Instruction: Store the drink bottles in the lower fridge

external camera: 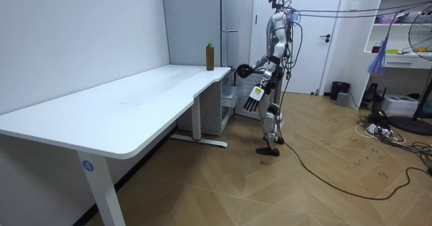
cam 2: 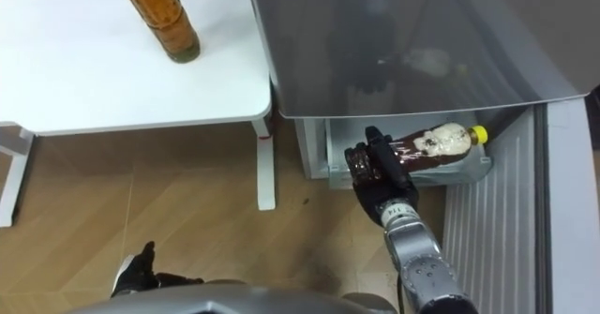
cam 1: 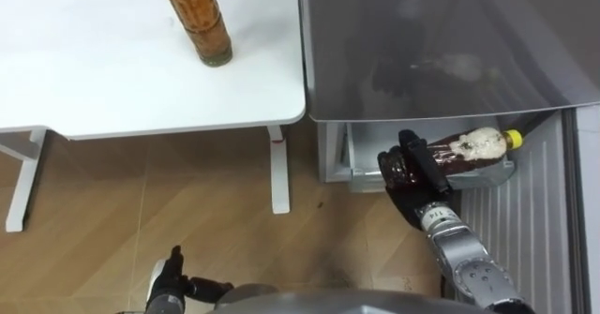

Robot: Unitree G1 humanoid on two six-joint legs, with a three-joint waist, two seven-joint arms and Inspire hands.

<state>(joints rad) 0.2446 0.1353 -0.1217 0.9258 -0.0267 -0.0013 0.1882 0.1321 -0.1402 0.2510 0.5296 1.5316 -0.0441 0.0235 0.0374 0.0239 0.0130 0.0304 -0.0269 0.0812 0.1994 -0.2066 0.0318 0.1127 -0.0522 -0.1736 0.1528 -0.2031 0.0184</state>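
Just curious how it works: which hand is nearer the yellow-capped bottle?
Right. The right hand is wrapped round the yellow-capped bottle at the lower fridge. The left hand hangs low at the robot's side, well away from it.

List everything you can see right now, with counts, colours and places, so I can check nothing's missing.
standing bottle: one, amber drink with green cap, upright on the table near its fridge-side edge
held bottle: one, dark drink with yellow cap, on its side at the open lower fridge compartment
table: one, white, left of the fridge
fridge: one, grey, lower compartment open
fan: one, dark, at the room view's right
shelf unit: one, white, beside the fan
right hand: black, fingers curled round the held bottle
left hand: black, open, hanging low at the robot's side
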